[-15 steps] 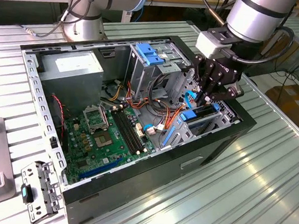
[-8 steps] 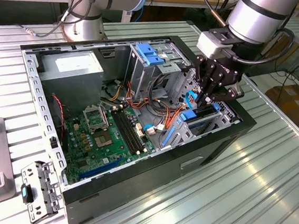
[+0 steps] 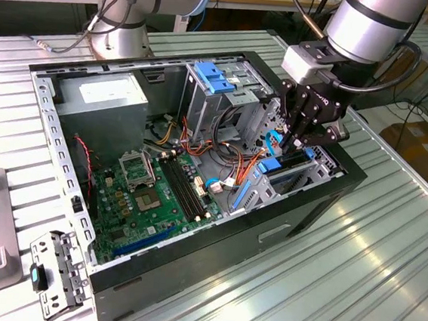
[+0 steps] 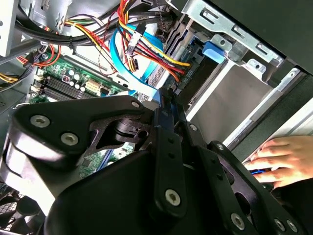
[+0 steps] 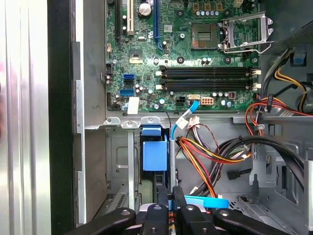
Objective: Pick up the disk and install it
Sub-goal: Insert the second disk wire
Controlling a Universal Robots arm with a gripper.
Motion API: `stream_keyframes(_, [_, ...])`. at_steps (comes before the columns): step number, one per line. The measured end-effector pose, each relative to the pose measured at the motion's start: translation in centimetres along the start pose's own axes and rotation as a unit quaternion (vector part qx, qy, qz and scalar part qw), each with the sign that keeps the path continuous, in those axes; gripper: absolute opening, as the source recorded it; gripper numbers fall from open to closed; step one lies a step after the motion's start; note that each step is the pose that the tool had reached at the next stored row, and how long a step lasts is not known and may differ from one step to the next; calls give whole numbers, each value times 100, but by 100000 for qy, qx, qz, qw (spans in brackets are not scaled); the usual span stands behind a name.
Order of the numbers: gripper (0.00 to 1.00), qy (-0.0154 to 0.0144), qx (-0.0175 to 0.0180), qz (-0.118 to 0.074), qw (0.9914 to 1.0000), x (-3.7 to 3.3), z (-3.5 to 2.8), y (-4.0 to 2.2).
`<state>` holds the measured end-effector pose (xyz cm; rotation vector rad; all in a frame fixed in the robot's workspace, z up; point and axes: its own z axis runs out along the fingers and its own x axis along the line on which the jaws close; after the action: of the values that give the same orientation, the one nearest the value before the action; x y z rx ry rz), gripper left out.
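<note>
The disk stands on edge in the drive bay at the exterior view's right end of the open computer case (image 3: 187, 279). Its bright blue rail (image 3: 271, 166) faces the cables, and a strip of that rail (image 5: 208, 201) shows beside the fingers in the first wrist view. My black gripper (image 3: 295, 144) reaches down into the bay right over it. The fingers (image 5: 164, 208) stand almost together, with blue showing through the slit between them. My gripper (image 4: 166, 110) looks shut in the second wrist view too. Whether it touches the rail, I cannot tell.
Orange, yellow and blue cables (image 3: 237, 159) crowd the space beside the bay. The motherboard (image 3: 150, 192), grey power supply (image 3: 106, 97) and a blue latch plate (image 3: 214, 77) fill the case. A metal bracket (image 3: 55, 274) lies on the slatted table. A person's hand (image 4: 288, 156) rests outside the case.
</note>
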<state>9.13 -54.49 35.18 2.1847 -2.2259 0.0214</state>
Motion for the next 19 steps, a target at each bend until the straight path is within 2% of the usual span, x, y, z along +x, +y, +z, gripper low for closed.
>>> stream_keyframes(5, [16,-4,-21,-2,100000,0,0,-5])
stream_keyframes(7, [16,3,-169,4,100000,0,0,-17])
stream_keyframes(12, [16,20,-1107,129,99994,7,1,-59])
stream_keyframes(15, [16,30,-2004,229,99980,9,12,-72])
stream_keyframes(16, [16,43,-2130,267,99977,12,13,-81])
stream_keyframes(19, [16,38,-2184,615,99974,22,13,-115])
